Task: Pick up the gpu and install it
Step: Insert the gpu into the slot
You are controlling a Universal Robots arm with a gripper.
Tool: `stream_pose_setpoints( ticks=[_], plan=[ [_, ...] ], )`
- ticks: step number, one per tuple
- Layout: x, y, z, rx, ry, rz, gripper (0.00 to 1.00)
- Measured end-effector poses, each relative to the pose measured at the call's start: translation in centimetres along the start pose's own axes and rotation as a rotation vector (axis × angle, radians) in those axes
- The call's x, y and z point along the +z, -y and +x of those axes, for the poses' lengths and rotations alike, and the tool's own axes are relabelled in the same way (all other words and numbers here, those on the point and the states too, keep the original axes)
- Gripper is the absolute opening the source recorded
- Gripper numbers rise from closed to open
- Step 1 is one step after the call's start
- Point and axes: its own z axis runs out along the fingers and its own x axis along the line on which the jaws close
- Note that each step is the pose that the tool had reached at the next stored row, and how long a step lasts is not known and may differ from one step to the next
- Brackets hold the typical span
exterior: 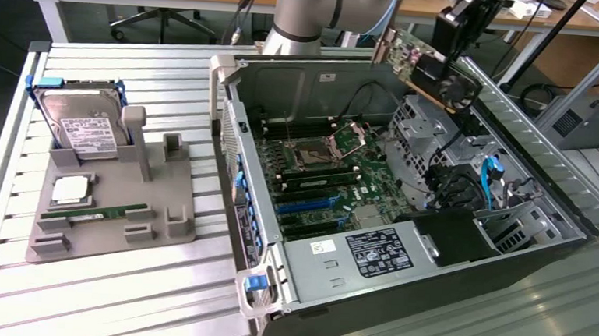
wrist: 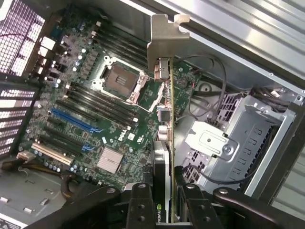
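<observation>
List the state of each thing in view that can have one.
hand, shut on the gpu.
gpu, raised over the computer case, not seated.
computer case, on its side, side panel off.
hard drive, upright in the grey holder.
memory stick, on its long edge in the holder.

We see an arm (exterior: pixel 309 12) of thick silver-grey tubing, its joint capped by a pale blue ring. Farther right, the wrist section (exterior: pixel 463 22) is boxy and black. The pincer (wrist: pixel 165 193) is matte black too: two flat fingers (wrist: pixel 140 202), each with a row of small round holes, hinged on curved links.
</observation>
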Motion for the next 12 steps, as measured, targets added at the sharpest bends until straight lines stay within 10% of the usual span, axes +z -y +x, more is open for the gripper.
stream_pose_setpoints(
  ticks=[12],
  plan=[
    [0.03,0.00,0.00,-0.300,-0.0058,0.0106,0.27]
  ],
)
